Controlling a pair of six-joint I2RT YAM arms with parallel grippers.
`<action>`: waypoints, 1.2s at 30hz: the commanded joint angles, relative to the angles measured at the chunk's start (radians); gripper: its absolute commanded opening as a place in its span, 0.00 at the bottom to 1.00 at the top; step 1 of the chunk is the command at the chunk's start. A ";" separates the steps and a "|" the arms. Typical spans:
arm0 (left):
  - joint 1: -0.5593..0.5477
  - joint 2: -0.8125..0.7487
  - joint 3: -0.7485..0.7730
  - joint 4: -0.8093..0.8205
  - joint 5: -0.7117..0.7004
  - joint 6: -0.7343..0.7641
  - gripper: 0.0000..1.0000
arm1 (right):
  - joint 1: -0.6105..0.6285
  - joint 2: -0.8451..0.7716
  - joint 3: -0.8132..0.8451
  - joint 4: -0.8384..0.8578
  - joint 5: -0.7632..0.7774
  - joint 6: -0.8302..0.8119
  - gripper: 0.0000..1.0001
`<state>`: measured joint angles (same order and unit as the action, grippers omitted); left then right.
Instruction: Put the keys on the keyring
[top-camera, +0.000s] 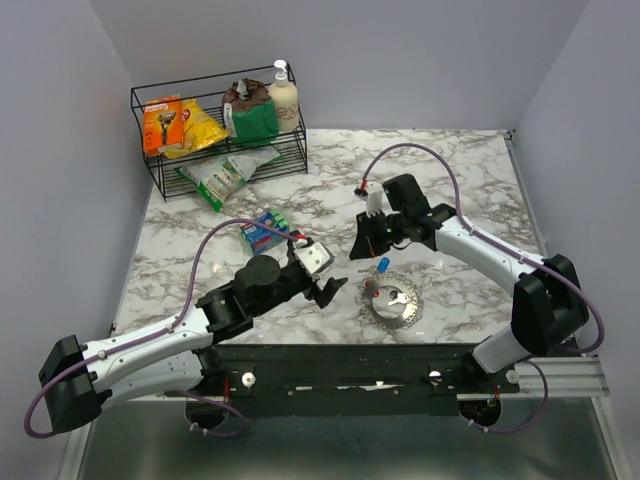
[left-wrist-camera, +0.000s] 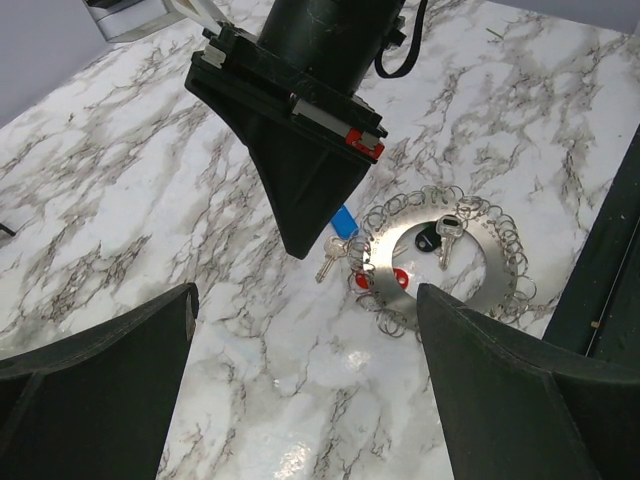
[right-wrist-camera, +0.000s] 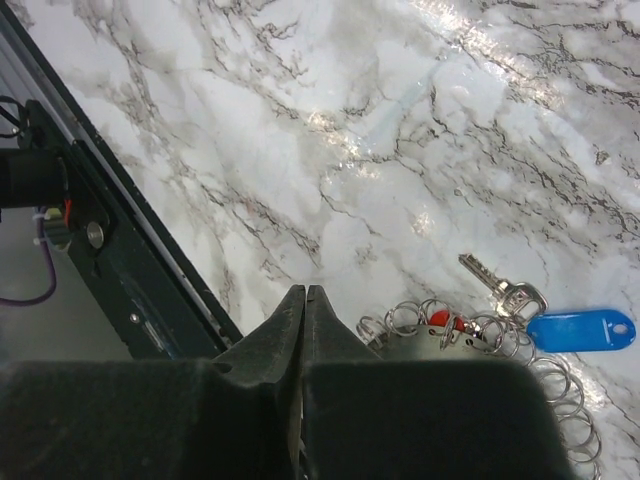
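The marble table (top-camera: 470, 170) fills the view, and both arms are out over its near half. The left arm (top-camera: 150, 350) reaches in from the near left. The right arm (top-camera: 490, 255) curls in from the near right.

Back left, a black wire rack (top-camera: 150, 165) carries an orange packet (top-camera: 162, 122), a yellow bag (top-camera: 200, 125), a green-and-brown bag (top-camera: 258, 120) and a pale pump bottle (top-camera: 284, 95). There's print on the packs, but it's too small to read. Same story for the green-and-white packet (top-camera: 225, 172) leaning out of the lower shelf and the little blue box (top-camera: 265, 232) on the marble: writing there, none of it legible.

Now the grippers. The left gripper (top-camera: 330, 289) is spread wide. Its fingers (left-wrist-camera: 100, 370) frame the scene in its own camera, with nothing between them and nothing touched. The right gripper (right-wrist-camera: 305, 300) hangs point-down just beside the keyring, fingers (right-wrist-camera: 260, 350) pressed flat together with only a hairline seam and nothing pinched. Its tip does not touch the marble.

The keyring (left-wrist-camera: 390, 250), a flat silver disc hemmed with small wire loops, lies on the marble near the front edge, close to both grippers. A black-headed key (left-wrist-camera: 440, 235) lies in its middle and a red-headed key (left-wrist-camera: 400, 278) lies at its rim. The blue-tagged key (right-wrist-camera: 580, 328) lies just outside, right against the outer loops on the far side, by the right gripper's tip.
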<state>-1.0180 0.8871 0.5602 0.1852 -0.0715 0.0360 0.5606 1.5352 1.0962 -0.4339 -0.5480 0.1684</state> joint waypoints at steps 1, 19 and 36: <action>0.004 0.003 0.010 0.017 -0.024 -0.011 0.99 | -0.005 -0.024 0.007 0.035 -0.003 0.009 0.16; 0.107 0.113 0.128 -0.110 0.048 -0.212 0.99 | -0.007 -0.375 -0.265 0.176 0.289 0.121 0.63; 0.486 0.355 0.362 -0.470 0.160 -0.518 0.99 | -0.016 -0.759 -0.452 0.155 0.692 0.206 1.00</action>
<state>-0.6006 1.2285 0.8799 -0.1749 0.0986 -0.4252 0.5541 0.8528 0.6743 -0.2707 -0.0433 0.3401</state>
